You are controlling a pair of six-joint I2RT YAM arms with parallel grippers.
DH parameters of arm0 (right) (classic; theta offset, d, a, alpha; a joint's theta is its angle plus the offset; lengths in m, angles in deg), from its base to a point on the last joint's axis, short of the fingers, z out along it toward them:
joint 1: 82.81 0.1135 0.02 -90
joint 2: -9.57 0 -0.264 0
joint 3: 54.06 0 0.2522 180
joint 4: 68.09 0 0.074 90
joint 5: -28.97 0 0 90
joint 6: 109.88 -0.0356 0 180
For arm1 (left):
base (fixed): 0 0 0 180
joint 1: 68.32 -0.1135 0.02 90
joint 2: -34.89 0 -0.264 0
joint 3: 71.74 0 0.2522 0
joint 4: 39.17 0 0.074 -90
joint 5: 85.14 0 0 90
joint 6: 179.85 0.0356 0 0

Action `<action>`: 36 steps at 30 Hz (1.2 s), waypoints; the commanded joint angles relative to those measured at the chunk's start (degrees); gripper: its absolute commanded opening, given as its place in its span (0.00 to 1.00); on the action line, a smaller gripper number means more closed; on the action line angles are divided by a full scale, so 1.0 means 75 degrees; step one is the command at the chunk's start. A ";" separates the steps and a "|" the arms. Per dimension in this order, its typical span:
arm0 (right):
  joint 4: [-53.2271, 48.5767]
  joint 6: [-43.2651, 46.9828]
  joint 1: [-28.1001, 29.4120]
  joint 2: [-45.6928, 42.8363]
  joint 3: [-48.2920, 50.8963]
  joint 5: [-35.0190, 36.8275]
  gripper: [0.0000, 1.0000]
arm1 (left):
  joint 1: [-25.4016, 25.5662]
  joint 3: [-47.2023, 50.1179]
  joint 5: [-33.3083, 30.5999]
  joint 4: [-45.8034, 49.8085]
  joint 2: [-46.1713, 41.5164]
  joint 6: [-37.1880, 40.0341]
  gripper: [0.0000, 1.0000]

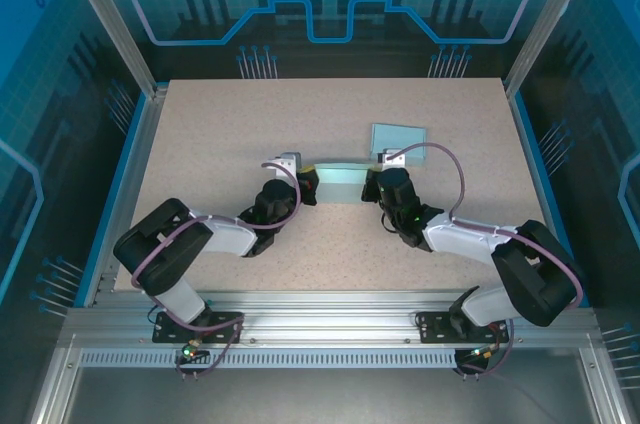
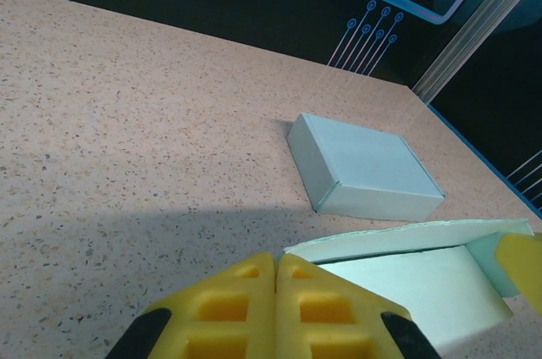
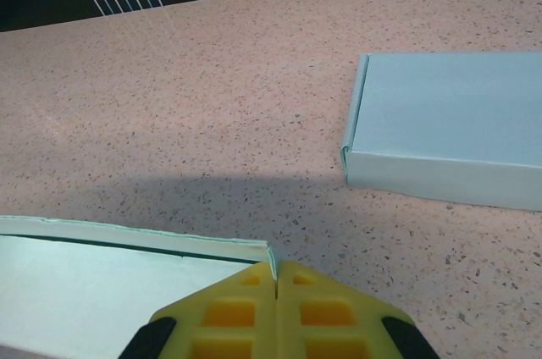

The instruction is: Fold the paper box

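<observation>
Top external view: two robot arms meet at the middle of the desk (image 1: 215,134), one at each end of a half-folded, pale green paper box (image 1: 340,181). The left gripper (image 1: 308,187) stands at the box's left end and the right gripper (image 1: 371,187) at its right end.

In the left wrist view, the left gripper (image 2: 276,262) has its yellow fingers (image 2: 229,300) pressed together with nothing seen between them. The paper box (image 2: 415,287) lies just to their right, its open inside and raised far wall facing the camera. Whether the fingers touch its near corner cannot be told.

In the right wrist view, the right gripper (image 3: 277,269) is closed on the paper box (image 3: 110,287). The thin edge of the box's end wall runs straight into the seam between the fingers.

A second box (image 1: 398,135), already closed, lies flat on the desk beyond the right gripper, apart from the box being worked on. It appears in the left wrist view (image 2: 364,166) and the right wrist view (image 3: 453,118), with bare speckled desk between it and the grippers. Blue-lit enclosure walls (image 1: 330,4) surround the desk.
</observation>
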 commanded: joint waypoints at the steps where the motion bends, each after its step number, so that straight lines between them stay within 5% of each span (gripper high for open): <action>1: -0.0930 0.0007 0.0145 0.0389 0.0377 -0.0731 0.00 | 0.0315 0.0452 0.1009 0.1719 0.0491 -0.0076 0.08; 6: -0.0799 0.0063 0.0172 0.0552 0.0506 -0.0707 0.00 | 0.0314 0.0523 0.1055 0.1862 0.0124 -0.0170 0.15; 8: -0.0762 0.0107 0.0210 0.0588 0.0523 -0.0672 0.00 | 0.0310 0.0516 0.1090 0.1926 -0.0110 -0.0247 0.26; 18: -0.0915 0.0198 0.0300 0.0605 0.0335 -0.0520 0.00 | 0.0295 0.0099 0.0939 0.3169 -0.1793 -0.0384 0.98; 27: -0.1058 0.0283 0.0352 0.0513 0.0239 -0.0461 0.00 | -0.0086 -0.0833 0.0163 0.5625 -0.2961 -0.1328 0.99; 36: -0.1194 0.0336 0.0388 0.0501 0.0121 -0.0419 0.00 | -0.0578 -0.1457 0.0774 0.5669 -0.2023 -0.1840 0.99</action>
